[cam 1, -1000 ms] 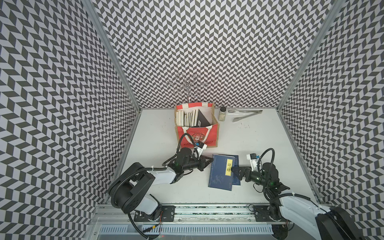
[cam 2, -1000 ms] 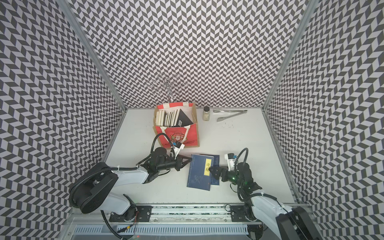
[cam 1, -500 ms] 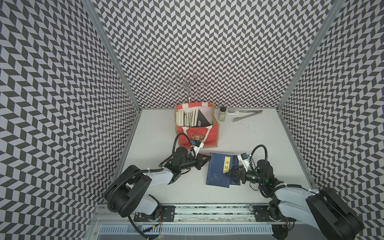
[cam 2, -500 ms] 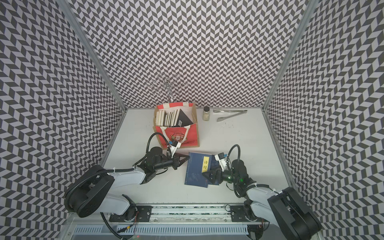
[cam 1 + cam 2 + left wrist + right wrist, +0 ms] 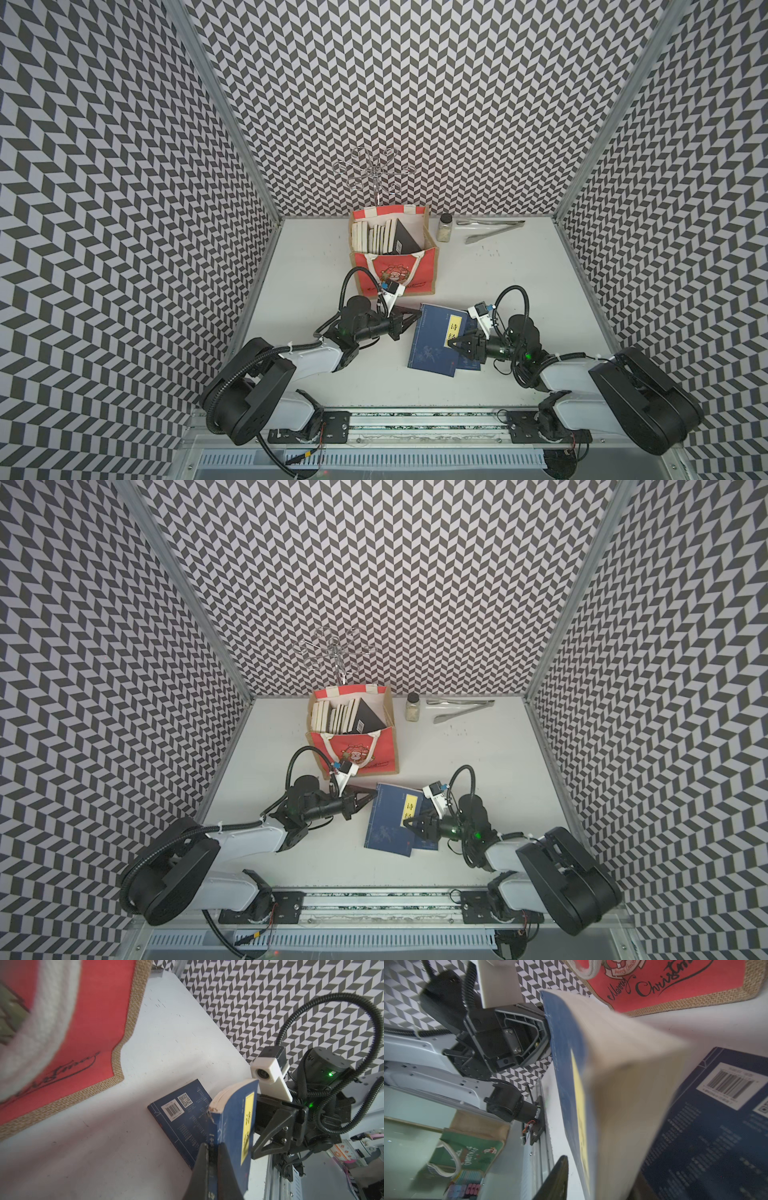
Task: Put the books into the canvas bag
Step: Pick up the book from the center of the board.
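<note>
Inside the canvas bag (image 5: 415, 276), at the back of the tabletop (image 5: 316, 257), most of the books (image 5: 376, 237) already stand upright in a row, a black one leaning across them; two navy ones are left, lying just in front of the bag; the upper navy book (image 5: 432, 340) is tipped up off the lower navy book (image 5: 182, 1118); my left hand (image 5: 213, 1147) is clamped on its spine edge; my right hand (image 5: 453, 343) straddles its page edge, though whether it pinches I cannot tell; I judge the task nearly done, with two books to go.
</note>
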Robot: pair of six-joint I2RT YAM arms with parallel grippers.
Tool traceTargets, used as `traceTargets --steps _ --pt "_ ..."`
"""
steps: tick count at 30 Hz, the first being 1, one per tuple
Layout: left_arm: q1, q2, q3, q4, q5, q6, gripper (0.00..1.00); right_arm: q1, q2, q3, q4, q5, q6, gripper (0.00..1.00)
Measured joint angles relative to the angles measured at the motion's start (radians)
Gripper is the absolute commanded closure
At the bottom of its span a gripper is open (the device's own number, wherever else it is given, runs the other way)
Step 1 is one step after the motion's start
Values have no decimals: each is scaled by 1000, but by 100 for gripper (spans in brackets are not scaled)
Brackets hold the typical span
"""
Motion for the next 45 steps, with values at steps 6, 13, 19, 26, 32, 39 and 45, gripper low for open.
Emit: traceTargets --steps 6,13,19,26,32,39,45 --pt "5 -63 6 -70 -21 -36 86 8 -33 13 -5 -59 0 100" --pt "26 -214 227 -515 -141 -58 28 14 -45 142 -56 -140 -41 100" --pt "149 -350 422 -904 -154 39 15 19 -42 321 -229 -200 -169 100" --pt "206 -391 573 -1181 -47 237 11 20 -15 487 -434 -244 -323 100" --pt "206 -399 581 -1268 64 290 10 20 79 584 -594 -263 -468 100" --pt "198 -375 581 -1314 85 309 11 37 97 583 -695 -324 -573 100" --pt "141 -303 598 -1362 84 329 15 85 97 585 -765 -332 -637 100"
